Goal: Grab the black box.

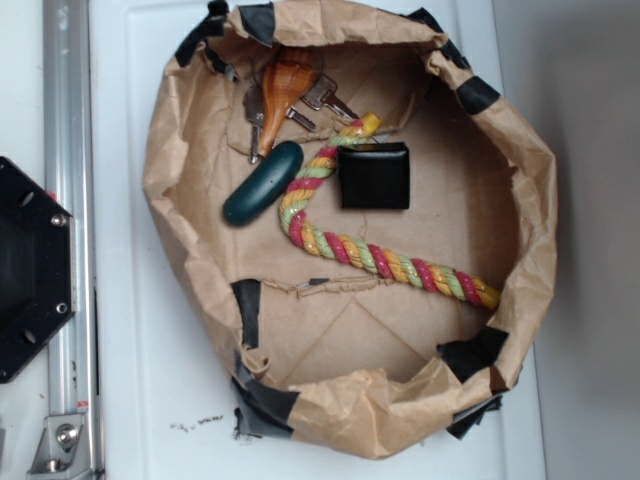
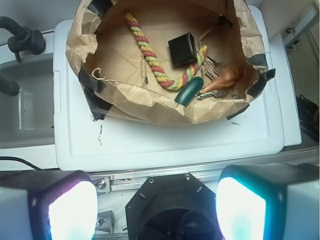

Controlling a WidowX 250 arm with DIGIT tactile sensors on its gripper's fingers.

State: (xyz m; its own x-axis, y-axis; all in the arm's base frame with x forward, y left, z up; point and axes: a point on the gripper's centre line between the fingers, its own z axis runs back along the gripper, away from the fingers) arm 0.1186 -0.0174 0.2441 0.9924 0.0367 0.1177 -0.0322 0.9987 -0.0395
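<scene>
White tabletop (image 1: pixel 150 400) carries a brown paper nest (image 1: pixel 520 200) where the black box (image 1: pixel 374 175) lies beside the colourful rope (image 1: pixel 390 262), well apart from my spread pincer (image 2: pixel 155 207).

The black box (image 1: pixel 374 175) (image 2: pixel 182 49) looks like glossy, smooth plastic with soft highlights. The teal case (image 1: pixel 262 183) (image 2: pixel 189 91) has a smooth, slightly shiny shell. The rope (image 1: pixel 380 258) (image 2: pixel 150 57) is twisted fibre in coloured strands, rough and shiny. The bin wall (image 1: pixel 165 180) (image 2: pixel 150 107) is crumpled brown paper, matt and creased, patched with black tape (image 1: pixel 247 310) that shines faintly. The keys (image 1: pixel 325 97) are dull metal. The white lid (image 1: pixel 130 60) (image 2: pixel 165 145) under the bin is smooth plastic; the rail (image 1: pixel 68 200) at its edge is brushed metal.
</scene>
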